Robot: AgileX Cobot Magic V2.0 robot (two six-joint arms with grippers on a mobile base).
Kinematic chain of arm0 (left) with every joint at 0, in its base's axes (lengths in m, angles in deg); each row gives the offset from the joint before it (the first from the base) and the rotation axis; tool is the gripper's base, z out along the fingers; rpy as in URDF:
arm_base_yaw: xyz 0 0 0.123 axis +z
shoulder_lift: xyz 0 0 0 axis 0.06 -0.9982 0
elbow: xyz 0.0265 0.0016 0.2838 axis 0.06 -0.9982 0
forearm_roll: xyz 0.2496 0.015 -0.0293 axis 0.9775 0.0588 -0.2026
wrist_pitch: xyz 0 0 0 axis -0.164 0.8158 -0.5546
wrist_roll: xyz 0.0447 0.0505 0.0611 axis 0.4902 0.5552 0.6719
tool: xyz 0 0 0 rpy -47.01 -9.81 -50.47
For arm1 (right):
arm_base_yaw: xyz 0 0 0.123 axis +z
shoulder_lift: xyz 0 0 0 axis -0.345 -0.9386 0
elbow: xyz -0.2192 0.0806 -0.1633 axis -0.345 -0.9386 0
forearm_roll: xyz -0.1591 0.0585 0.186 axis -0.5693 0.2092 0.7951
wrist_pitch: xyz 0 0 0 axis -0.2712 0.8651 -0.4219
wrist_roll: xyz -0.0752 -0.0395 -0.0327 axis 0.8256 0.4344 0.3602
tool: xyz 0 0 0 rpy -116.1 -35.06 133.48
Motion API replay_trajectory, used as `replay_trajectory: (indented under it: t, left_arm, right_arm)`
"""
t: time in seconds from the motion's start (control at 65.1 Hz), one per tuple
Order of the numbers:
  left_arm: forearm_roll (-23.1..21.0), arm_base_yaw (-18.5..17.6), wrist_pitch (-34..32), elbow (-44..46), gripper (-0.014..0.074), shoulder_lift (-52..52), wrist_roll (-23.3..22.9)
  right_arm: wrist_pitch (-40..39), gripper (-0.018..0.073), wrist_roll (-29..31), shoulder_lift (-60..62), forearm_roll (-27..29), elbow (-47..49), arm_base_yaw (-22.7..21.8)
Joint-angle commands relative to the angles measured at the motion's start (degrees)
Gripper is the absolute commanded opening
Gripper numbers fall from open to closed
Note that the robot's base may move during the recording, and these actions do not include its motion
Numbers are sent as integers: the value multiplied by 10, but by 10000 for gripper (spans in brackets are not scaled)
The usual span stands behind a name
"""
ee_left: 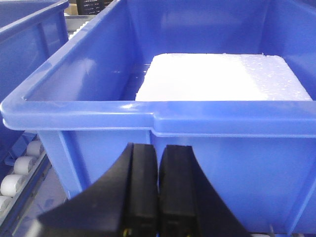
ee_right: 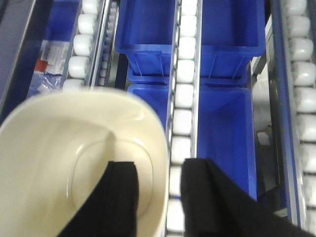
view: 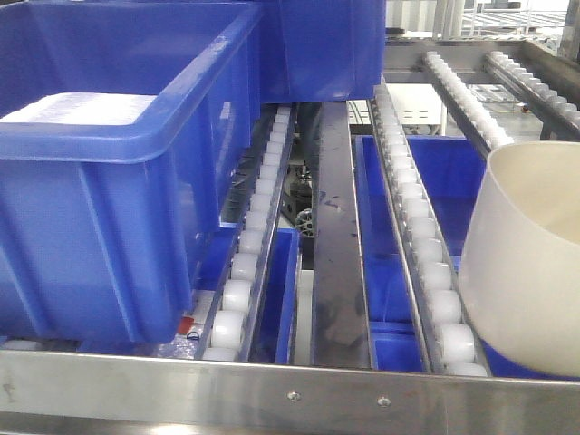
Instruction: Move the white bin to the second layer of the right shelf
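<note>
A: From the front view, I see the white bin point(view: 530, 254) at the far right, over the front end of a roller lane point(view: 426, 263). It looks tilted, its mouth leaning a little to the right. Whether its base rests on the rollers I cannot tell, because the frame cuts it off. A big blue crate point(view: 118, 181) fills the left side, behind the steel front lip point(view: 290, 390).

B: And the left wrist view?

A: There the left gripper point(ee_left: 158, 195) is closed on nothing, its two black fingers pressed together just in front of the crate wall. Inside the crate lies a white block point(ee_left: 222, 76). The bin does not appear in this view.

B: So the right arm has the bin?

A: Not yet. In the right wrist view, the right gripper point(ee_right: 158, 202) is open around the bin's wall: one finger point(ee_right: 116, 197) is inside the tub, the other is outside, above the rollers. The bin lies to the left of this hand, with its rim beside the roller lane. Blue crates point(ee_right: 227, 123) sit on the lower level.

B: Then the right arm is the nearer one.

A: Clearly. I think the next move is to close on the bin's wall and move the bin to the right shelf.
</note>
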Motion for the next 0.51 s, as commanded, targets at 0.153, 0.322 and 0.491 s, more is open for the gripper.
replay_trajectory:
  t: [0.153, 0.322, 0.491]
  left_arm:
    - [0, -3, -50, -21, 85, 9, -2]
    - [0, -3, -50, -21, 85, 9, -2]
    - [0, -3, -50, -21, 85, 9, -2]
  right_arm:
    - [-104, 50, 3, 145, -3, -82, 0]
    - [-150, 56, 3, 239, -7, -133, 0]
    - [-164, 56, 3, 304, -14, -158, 0]
